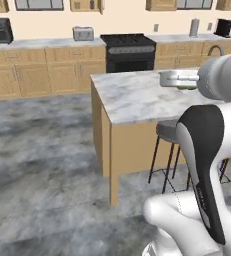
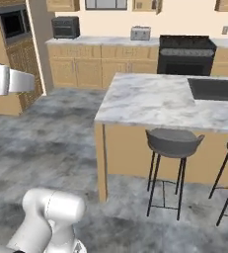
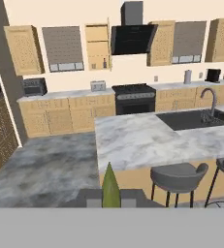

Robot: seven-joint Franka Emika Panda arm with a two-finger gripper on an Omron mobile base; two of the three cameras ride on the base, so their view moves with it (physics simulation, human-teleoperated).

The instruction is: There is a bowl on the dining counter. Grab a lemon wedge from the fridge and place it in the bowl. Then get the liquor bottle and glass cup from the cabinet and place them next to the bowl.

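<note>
— Gripper (image 3: 111, 199) state?
— Pinched narrow on the lemon wedge (image 3: 111, 188), held upright between the dark finger tips at the bottom of the hand view

— And the dining counter (image 3: 133, 140)?
— Ahead of the hand, marbled white and grey, with the black sink (image 3: 191, 119) and grey tap (image 3: 208, 99) toward its right end; two grey stools (image 3: 177, 177) tucked along the near edge

— Cabinet (image 3: 97, 47)?
— On the far wall, left of the black hood (image 3: 132, 38), door open, a small dark bottle-like shape (image 3: 104, 63) on the lower shelf, too small to tell more

— Bowl?
— Cannot tell

— From the base views?
— Same counter beyond the white arm (image 1: 207, 165), black stove (image 2: 186, 53) behind it
</note>
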